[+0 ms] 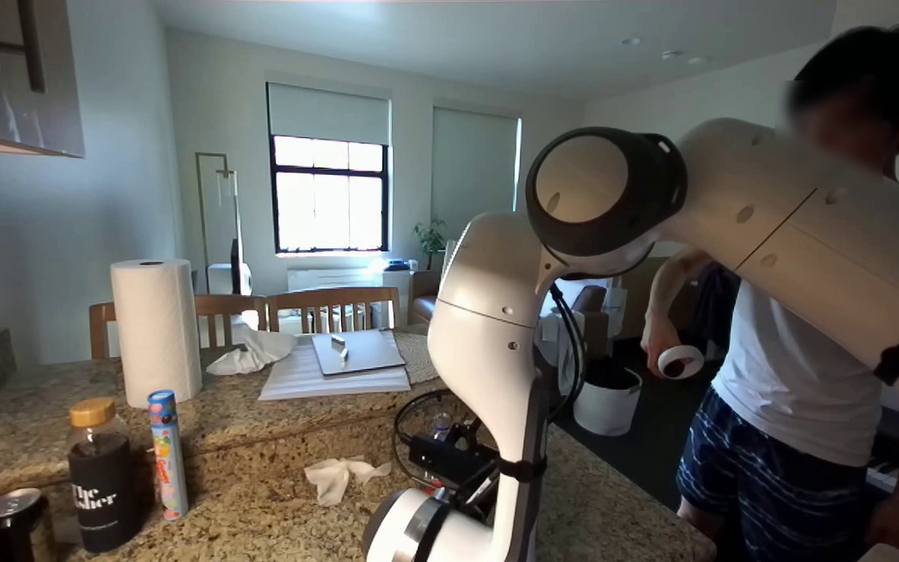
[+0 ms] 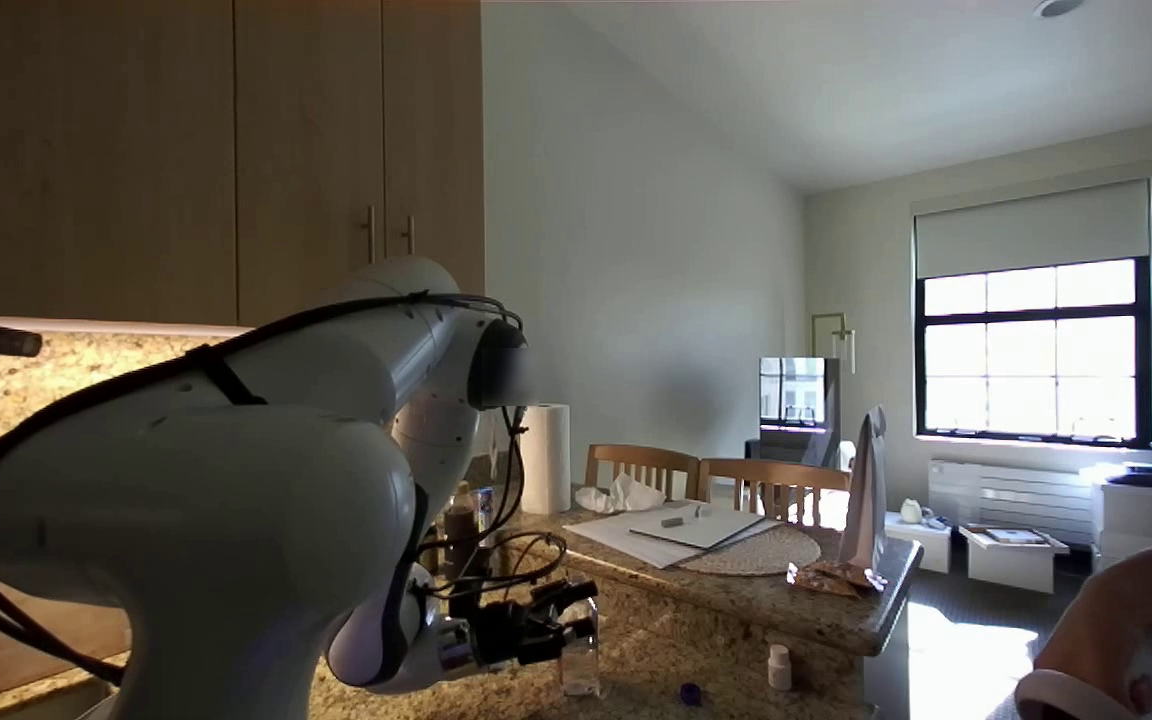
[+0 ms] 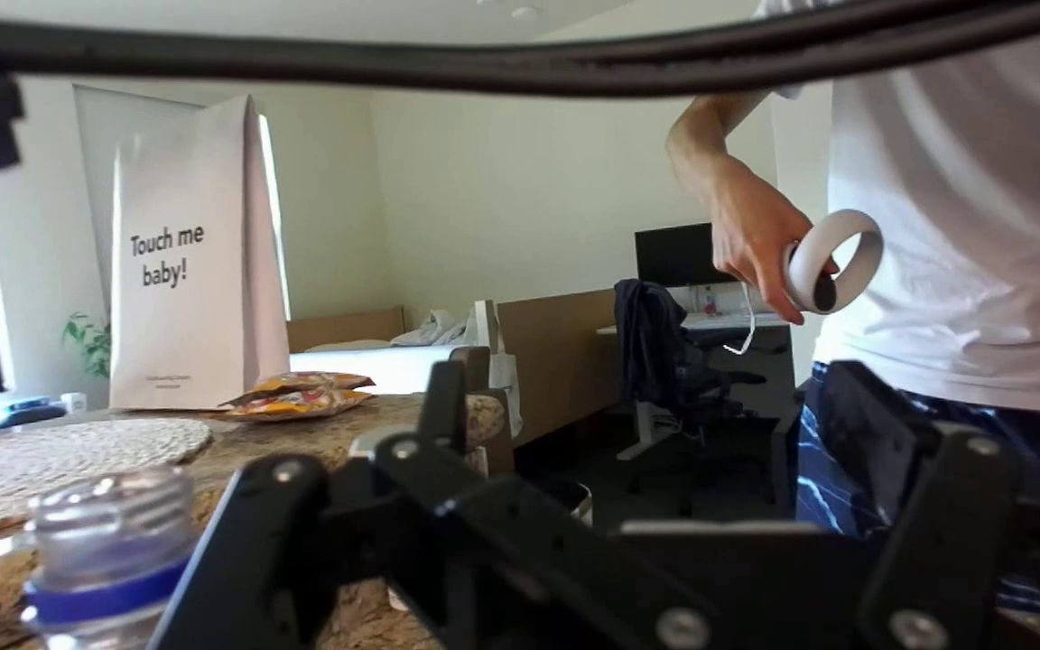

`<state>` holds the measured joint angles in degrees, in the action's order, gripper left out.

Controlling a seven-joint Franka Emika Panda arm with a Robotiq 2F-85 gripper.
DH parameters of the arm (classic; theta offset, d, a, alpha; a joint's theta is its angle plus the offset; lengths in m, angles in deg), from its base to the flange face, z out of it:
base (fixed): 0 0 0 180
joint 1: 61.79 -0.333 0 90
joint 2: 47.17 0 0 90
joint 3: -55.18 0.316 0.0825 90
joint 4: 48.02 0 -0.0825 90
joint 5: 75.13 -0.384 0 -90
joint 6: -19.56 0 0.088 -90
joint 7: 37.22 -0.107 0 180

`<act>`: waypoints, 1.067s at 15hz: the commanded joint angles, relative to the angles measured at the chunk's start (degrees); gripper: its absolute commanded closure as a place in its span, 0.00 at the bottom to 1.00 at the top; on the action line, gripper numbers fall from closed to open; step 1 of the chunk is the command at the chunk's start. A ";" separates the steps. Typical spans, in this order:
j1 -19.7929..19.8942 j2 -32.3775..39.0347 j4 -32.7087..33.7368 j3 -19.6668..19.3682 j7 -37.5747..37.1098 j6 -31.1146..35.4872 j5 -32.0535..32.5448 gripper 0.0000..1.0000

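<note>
My gripper (image 3: 655, 424) stands open in the wrist view, its black fingers wide apart with nothing between them. Left of it is a transparent bottle (image 3: 109, 560) with a bare threaded neck and a blue ring. In an exterior view the gripper (image 2: 581, 609) points right, low over the granite counter, and its fingertips overlap the upper part of that bottle (image 2: 581, 675); whether they touch cannot be told. A purple cap (image 2: 690, 693) and a small white bottle (image 2: 779, 668) lie beyond to the right. The arm hides much of the gripper elsewhere.
A raised granite ledge bears a paper towel roll (image 1: 157, 336), a laptop (image 1: 357, 351), a paper bag (image 3: 181, 262) and snack packets (image 3: 299, 397). Below it stand a dark bottle (image 1: 102, 484), a tube (image 1: 168, 457) and a can (image 1: 19, 527). A person (image 1: 801, 351) stands nearby holding a controller.
</note>
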<state>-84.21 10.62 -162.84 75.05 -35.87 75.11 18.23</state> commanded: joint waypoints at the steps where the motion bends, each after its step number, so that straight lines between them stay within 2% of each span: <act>1: -1.01 -3.76 -4.38 -2.72 4.87 1.51 7.33 0.00; 6: 2.35 -10.88 -12.62 -6.95 4.65 7.19 18.94 0.00; 10: 7.32 -17.75 -18.26 -12.81 4.36 16.87 31.54 0.00; 12: 11.84 -21.91 -19.14 -14.95 3.10 26.51 37.79 0.00; 14: 18.23 -24.48 -17.38 -14.81 1.99 35.59 43.90 0.00; 16: 27.36 -26.53 -14.69 -12.27 2.52 45.04 50.23 0.00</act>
<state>-67.01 -10.76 -177.62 59.78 -32.92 109.07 60.99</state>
